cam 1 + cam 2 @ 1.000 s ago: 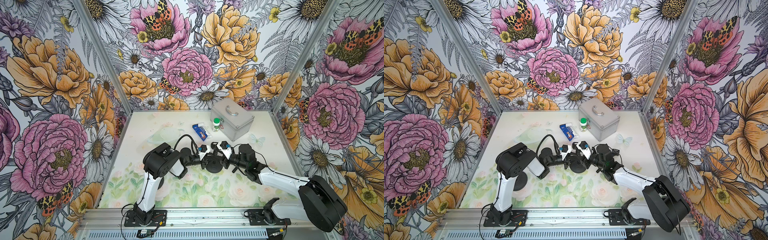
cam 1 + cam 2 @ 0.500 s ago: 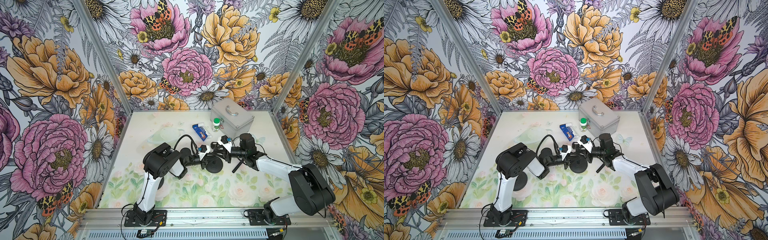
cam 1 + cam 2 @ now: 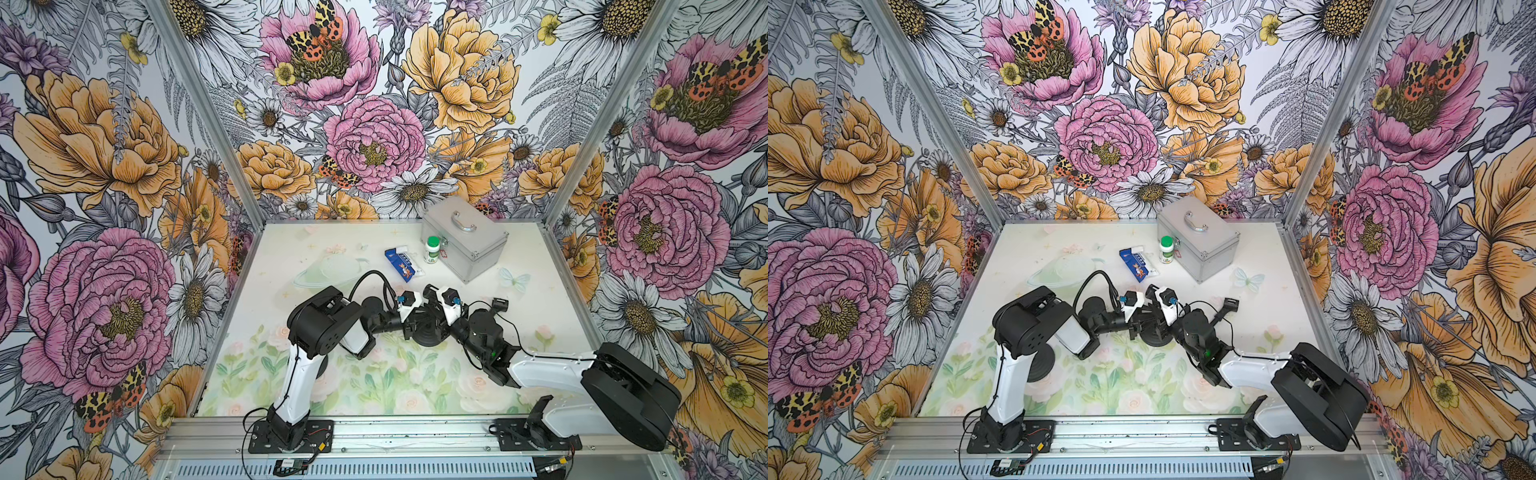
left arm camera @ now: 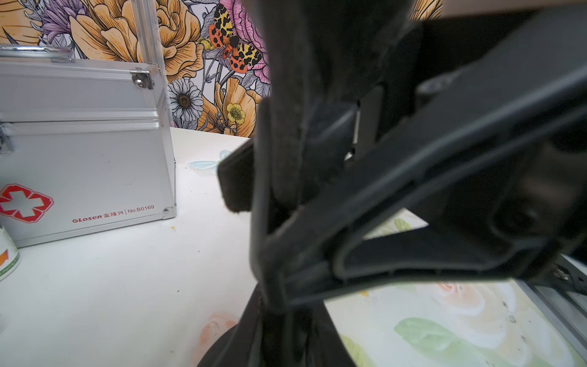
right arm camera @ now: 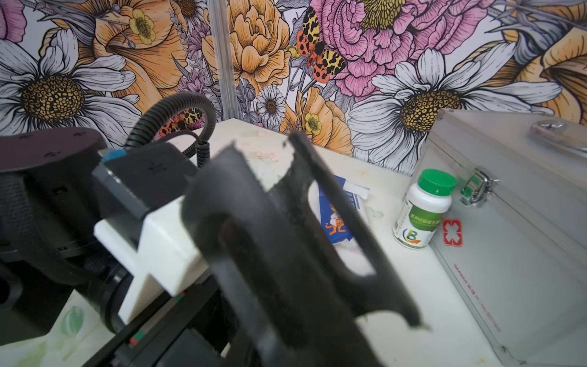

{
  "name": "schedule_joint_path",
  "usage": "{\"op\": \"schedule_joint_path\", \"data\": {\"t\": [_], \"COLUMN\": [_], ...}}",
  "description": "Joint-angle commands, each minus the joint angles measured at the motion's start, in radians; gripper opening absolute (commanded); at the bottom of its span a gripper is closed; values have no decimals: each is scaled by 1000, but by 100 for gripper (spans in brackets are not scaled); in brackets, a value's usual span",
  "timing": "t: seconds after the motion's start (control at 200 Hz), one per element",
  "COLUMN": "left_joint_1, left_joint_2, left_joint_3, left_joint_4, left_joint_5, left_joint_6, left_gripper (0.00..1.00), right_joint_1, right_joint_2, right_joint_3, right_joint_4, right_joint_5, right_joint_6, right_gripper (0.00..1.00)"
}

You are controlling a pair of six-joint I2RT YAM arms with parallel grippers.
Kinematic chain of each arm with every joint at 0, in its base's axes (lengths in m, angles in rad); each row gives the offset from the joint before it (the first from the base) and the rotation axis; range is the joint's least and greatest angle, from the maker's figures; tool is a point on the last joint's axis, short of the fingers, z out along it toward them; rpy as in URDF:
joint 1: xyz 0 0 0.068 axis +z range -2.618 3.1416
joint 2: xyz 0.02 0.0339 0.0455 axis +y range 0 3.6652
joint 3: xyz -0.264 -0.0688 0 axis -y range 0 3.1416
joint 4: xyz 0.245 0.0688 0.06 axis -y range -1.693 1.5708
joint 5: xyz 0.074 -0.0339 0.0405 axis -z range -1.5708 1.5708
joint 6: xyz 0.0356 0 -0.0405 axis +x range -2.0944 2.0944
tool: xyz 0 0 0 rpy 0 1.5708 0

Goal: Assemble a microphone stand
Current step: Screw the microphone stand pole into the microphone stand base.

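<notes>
Black round stand base (image 3: 428, 338) sits mid-tabletop, flat on the floral-print tabletop (image 3: 374, 386), and both arms converge right on top of it; the same shows in both top views, base (image 3: 1156, 337). The left gripper (image 3: 415, 326) comes in low from the left side with its fingers partly open, tips down at the base. From the left wrist view the dark base (image 4: 241, 346) is directly under those blurred fingers, but I cannot tell whether they pinch any part of it or just touch it. The right gripper (image 3: 433, 316) reaches in from the opposite side and almost meets the left one over the base. In the right wrist view its fingers (image 5: 241, 203) stand a little apart, with white tabletop visible through the gap at the tips and nothing seen clamped there. A small black bracket-like piece (image 3: 498, 303) is just beside the right wrist on the far side; I can't tell if it lies on the tabletop or belongs to the arm. Clutter at the back is well apart from the grippers. A silver aluminium case (image 3: 465, 241) with a handle on top and a red cross on its side stands near the back right corner. A white bottle with a green cap (image 3: 432, 249) stands upright just beside the case front. A blue carton (image 3: 401, 266) lies flat near the bottle, between it and the grippers.
</notes>
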State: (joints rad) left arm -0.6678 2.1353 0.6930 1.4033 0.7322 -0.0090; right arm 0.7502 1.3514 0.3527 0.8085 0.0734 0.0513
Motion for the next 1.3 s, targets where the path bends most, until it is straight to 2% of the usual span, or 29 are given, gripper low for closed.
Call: {"op": "schedule_joint_path", "data": {"t": [0.0,0.065,0.15,0.245,0.345,0.43,0.535,0.585,0.675,0.735,0.821,0.896,0.971,1.036,1.116,1.186,1.236,1.296], "left_joint_1": [4,4,2,1,1,1,1,0,0,1,2,2,2,2,2,3,2,2], "left_joint_2": [17,16,18,17,17,17,19,18,18,18,16,17,17,18,18,18,17,17], "left_joint_3": [2,2,3,1,1,2,2,2,4,5,2,3,3,4,4,5,4,5], "left_joint_4": [8,8,8,9,9,9,8,8,9,9,9,9,9,8,8,8,8,9], "left_joint_5": [-25,-22,-16,-10,-7,-6,-5,-6,-7,-15,-47,-56,-61,-57,-50,-45,-42,-38], "left_joint_6": [-12,-8,-5,-2,0,0,1,0,0,-3,-14,-17,-18,-18,-18,-16,-16,-14], "left_gripper": [21,20,20,21,21,21,21,21,22,22,25,27,27,27,26,25,24,22], "right_joint_1": [-27,-81,-181,-256,-307,-324,-326,-324,-320,-301,-238,-133,-56,-15,1,2,1,-3], "right_joint_2": [-44,-90,-120,-114,-79,-37,1,15,25,13,-10,0,31,66,103,118,111,81], "right_joint_3": [-5,10,47,91,138,181,217,222,206,152,8,-97,-117,-92,-58,-40,-28,-26], "right_joint_4": [-171,-256,-361,-424,-438,-441,-436,-426,-376,-264,-16,165,222,207,192,187,163,124], "right_joint_5": [-161,-318,-490,-603,-709,-748,-794,-814,-753,-624,-323,-11,156,182,145,92,43,-37], "right_joint_6": [-148,-215,-251,-287,-282,-273,-249,-234,-186,-116,-8,42,64,64,59,43,17,-37], "right_gripper": [44,48,49,49,49,46,41,35,16,3,1,0,0,0,0,4,12,28]}}
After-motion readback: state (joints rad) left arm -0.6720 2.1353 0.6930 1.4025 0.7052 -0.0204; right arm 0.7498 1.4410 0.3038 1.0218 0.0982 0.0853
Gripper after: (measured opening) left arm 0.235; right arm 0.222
